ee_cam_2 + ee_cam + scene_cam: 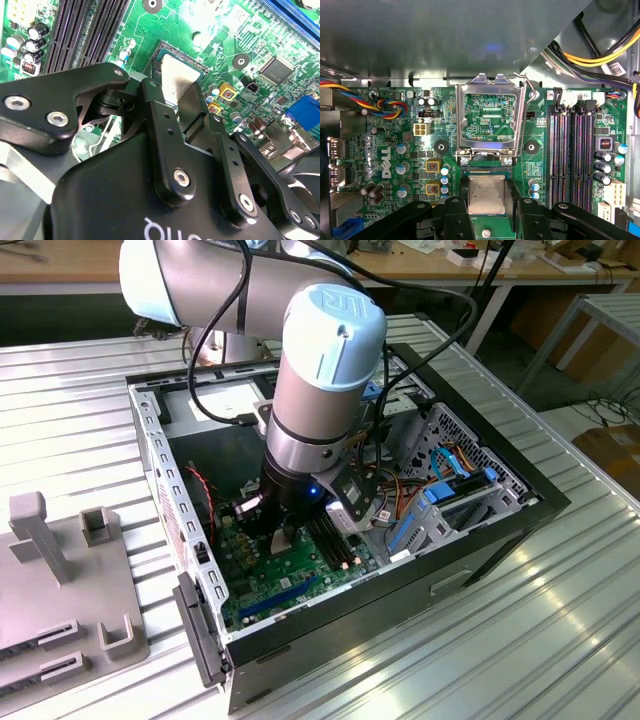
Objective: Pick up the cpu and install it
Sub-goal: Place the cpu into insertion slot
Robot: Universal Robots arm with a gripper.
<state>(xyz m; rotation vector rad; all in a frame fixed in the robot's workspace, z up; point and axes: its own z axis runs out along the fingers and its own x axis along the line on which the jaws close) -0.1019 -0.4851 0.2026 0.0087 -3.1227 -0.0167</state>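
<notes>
The cpu (487, 192) is a small silver-grey square plate gripped between the black fingers (459, 210) of my gripper (488, 200). It hangs just over the socket's rim (487, 171) on the green board (385, 145). In the second wrist view the cpu (177, 75) stands tilted, its lower edge close to the socket frame (167, 50); whether they touch I cannot tell. The socket's metal load plate (490, 90) stands open behind it. In the exterior view my gripper (285, 530) reaches down inside the open computer case, above the green board (290, 585).
Black memory slots (570, 150) run beside the socket, and bundled cables (600, 55) hang near the case wall. A drive cage with blue parts (450, 490) stands at the exterior view's right. The case's side wall (160, 470) is close. A grey fixture (60, 580) sits on the table.
</notes>
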